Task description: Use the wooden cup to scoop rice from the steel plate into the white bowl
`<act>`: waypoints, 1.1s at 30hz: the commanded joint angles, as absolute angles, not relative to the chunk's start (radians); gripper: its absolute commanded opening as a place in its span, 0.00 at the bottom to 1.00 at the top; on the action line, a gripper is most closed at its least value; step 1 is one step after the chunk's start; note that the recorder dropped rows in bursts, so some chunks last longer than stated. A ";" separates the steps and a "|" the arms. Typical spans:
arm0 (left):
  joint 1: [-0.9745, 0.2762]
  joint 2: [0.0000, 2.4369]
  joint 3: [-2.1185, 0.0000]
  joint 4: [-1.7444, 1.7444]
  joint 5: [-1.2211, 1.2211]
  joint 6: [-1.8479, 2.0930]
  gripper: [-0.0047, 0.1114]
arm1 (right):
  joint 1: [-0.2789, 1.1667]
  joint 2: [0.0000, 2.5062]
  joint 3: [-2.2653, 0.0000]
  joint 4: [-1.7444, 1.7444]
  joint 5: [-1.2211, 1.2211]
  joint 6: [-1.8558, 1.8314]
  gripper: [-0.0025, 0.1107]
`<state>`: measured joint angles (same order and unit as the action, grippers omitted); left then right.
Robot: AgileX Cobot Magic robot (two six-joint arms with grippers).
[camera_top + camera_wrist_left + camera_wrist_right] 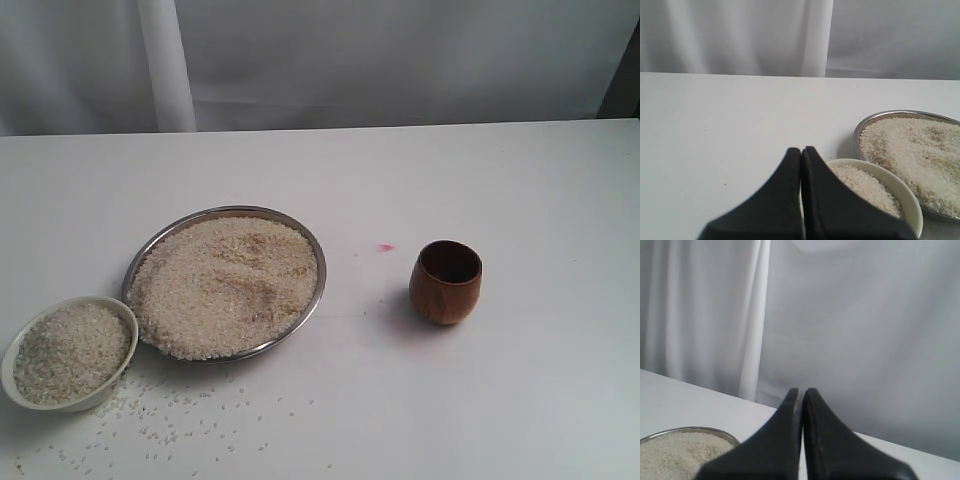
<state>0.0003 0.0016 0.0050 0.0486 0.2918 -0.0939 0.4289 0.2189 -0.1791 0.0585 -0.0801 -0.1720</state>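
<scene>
The steel plate (315, 250) sits left of the table's middle, heaped with rice (225, 285). The white bowl (118, 382) stands at its lower left, filled with rice. The wooden cup (446, 282) stands upright and empty to the plate's right. Neither gripper shows in the exterior view. In the left wrist view my left gripper (801, 150) is shut and empty, just short of the bowl (902, 197), with the plate (858, 131) beyond. My right gripper (801, 391) is shut and empty too, with the plate's rim (715, 430) below it. The cup is hidden from both wrist views.
Loose rice grains (180, 420) lie scattered on the white table in front of the bowl and plate. A small pink mark (384, 247) lies between plate and cup. A white curtain (400, 50) hangs behind the table's far edge.
</scene>
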 commanded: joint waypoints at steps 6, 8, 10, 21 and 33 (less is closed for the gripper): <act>-0.005 0.000 0.000 0.044 0.284 -0.096 0.04 | 0.418 0.088 -0.028 0.043 -0.151 -0.180 0.02; -0.005 0.000 0.000 0.044 0.284 -0.096 0.04 | 0.418 0.073 -0.003 0.043 -0.169 -0.180 0.02; -0.005 0.000 0.000 0.044 0.284 -0.096 0.04 | 0.418 0.056 0.000 0.043 -0.176 -0.180 0.02; -0.005 0.000 0.000 0.044 0.284 -0.096 0.04 | 0.418 0.037 0.000 0.043 0.093 -0.180 0.02; -0.005 0.000 0.000 0.044 0.284 -0.096 0.04 | 0.418 0.037 0.000 0.043 0.117 -0.180 0.02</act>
<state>0.0003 0.0016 0.0050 0.0486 0.2918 -0.0939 0.4257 0.0427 -0.0035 0.0545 0.1117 -0.1728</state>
